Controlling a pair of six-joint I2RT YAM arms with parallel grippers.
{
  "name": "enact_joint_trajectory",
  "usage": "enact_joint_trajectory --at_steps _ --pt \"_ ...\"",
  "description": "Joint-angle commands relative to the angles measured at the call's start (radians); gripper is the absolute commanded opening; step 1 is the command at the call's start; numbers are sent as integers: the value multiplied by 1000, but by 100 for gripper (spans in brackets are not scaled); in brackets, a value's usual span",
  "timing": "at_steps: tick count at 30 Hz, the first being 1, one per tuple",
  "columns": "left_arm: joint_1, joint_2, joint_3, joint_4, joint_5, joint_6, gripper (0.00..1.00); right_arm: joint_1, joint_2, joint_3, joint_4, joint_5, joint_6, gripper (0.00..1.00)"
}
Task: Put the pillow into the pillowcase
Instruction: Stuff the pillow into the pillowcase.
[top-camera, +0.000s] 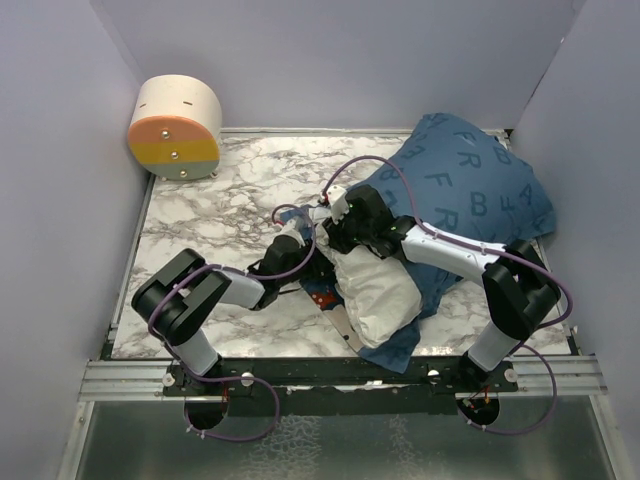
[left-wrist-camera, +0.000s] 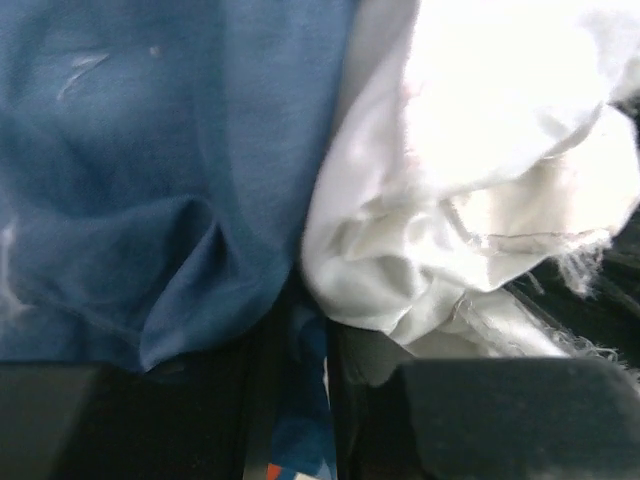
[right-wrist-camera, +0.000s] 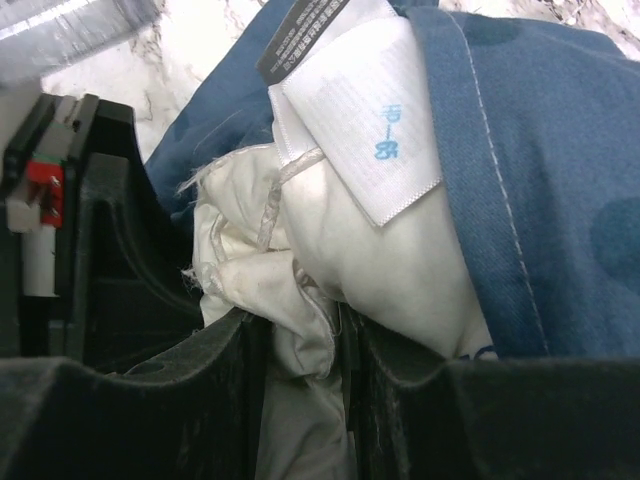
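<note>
The blue pillowcase (top-camera: 470, 185) with darker letters lies bunched over the far right of the table and covers most of the white pillow (top-camera: 380, 290), whose near end sticks out toward the arms. My left gripper (top-camera: 305, 268) is at that end, shut on a strip of the pillowcase (left-wrist-camera: 300, 350), with blue cloth on its left and the pillow (left-wrist-camera: 470, 150) on its right. My right gripper (top-camera: 340, 240) is part open around a bunched corner of the pillow (right-wrist-camera: 290, 300), just below its white label (right-wrist-camera: 370, 130). The pillowcase hem (right-wrist-camera: 520, 170) runs beside it.
A round wooden box (top-camera: 177, 128) with an orange and yellow face stands at the back left corner. The marble tabletop (top-camera: 220, 220) is bare on the left. Grey walls close in three sides, and a metal rail (top-camera: 330, 375) runs along the near edge.
</note>
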Motion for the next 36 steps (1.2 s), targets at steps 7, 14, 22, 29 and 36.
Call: enact_joint_trajectory --at_steps 7,14,22,29,36 --pt "42 -112 -21 -93 -50 109 0 -39 68 -34 -166 81 46 32" --pt "56 -522 -171 -391 -130 194 0 -73 124 -19 -235 259 74 29" --pt "79 -664 -191 -278 6 125 17 -79 -61 -82 -124 92 106 30" --pt "66 -442 -126 -99 64 91 47 -85 -170 -81 -66 8 118 29" --pt "11 -216 -48 60 114 67 56 -88 -183 -64 -73 -15 121 28"
